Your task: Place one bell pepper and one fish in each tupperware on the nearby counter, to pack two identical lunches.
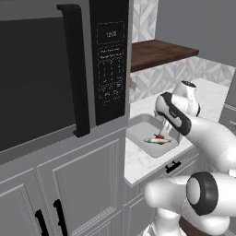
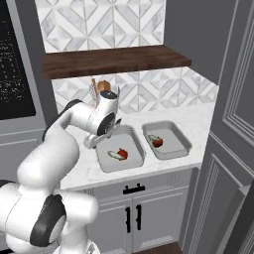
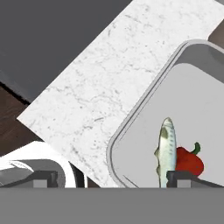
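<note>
In the right base view, two tupperware containers sat side by side on the marble worktop, below a dark wooden shelf. The left tupperware, at frame centre, held a fish touching a bell pepper. The right tupperware held a second bell pepper with a second fish just beside it.

In the hand view, the fish lay with its long axis running almost straight up the frame, one tapered end toward the top, in the lower right of the picture. The red pepper touched its right flank, green stem angled toward the upper right.

The gripper hung above the left container's near rim with its jaws spread wide, holding nothing; one dark fingertip stood over the fish's lower end.

In the left base view, a microwave filled the upper left, and the fish lay roughly crosswise in its container.
</note>
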Motion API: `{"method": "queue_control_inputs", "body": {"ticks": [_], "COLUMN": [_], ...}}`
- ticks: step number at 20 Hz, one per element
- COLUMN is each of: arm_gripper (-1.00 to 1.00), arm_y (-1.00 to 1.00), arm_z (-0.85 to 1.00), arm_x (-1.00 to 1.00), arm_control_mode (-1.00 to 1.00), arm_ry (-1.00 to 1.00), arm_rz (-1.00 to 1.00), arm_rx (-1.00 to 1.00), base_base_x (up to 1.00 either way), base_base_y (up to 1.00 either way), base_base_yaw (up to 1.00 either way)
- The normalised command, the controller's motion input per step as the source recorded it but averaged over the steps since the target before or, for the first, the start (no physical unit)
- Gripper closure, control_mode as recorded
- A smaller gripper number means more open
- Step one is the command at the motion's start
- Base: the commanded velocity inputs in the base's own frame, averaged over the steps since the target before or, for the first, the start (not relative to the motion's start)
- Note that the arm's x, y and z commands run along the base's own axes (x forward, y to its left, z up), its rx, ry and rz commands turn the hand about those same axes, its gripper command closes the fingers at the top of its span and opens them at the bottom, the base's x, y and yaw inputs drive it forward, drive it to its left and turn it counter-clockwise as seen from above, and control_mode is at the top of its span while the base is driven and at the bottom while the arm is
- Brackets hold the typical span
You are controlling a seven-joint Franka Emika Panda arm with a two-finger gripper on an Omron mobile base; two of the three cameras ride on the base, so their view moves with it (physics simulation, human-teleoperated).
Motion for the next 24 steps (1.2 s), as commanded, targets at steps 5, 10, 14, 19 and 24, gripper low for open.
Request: {"method": "queue_control_inputs", "body": {"ticks": [5, 10, 14, 19, 24], "arm_gripper": [-1.00, -1.00, -1.00, -1.00, -1.00], "arm_y": [0.00, 0.00, 0.06, 0.01, 0.09], "arm_z": [0.19, 0.23, 0.39, 0.45, 0.53], "arm_x": [-0.95, -0.81, -0.61, -0.56, -0.44], "arm_control_mode": [-1.00, -1.00, -1.00, -1.00, -1.00], "arm_ry": [-0.02, -0.06, -0.08, -0.05, -0.05], "arm_rz": [-0.08, -0.11, -0.17, -0.17, -0.17], "arm_rx": [0.00, 0.00, 0.00, 0.00, 0.00], "base_base_x": [0.00, 0.00, 0.00, 0.00, 0.00], "base_base_y": [0.00, 0.00, 0.00, 0.00, 0.00], "base_base_yaw": [0.00, 0.00, 0.00, 0.00, 0.00]}}
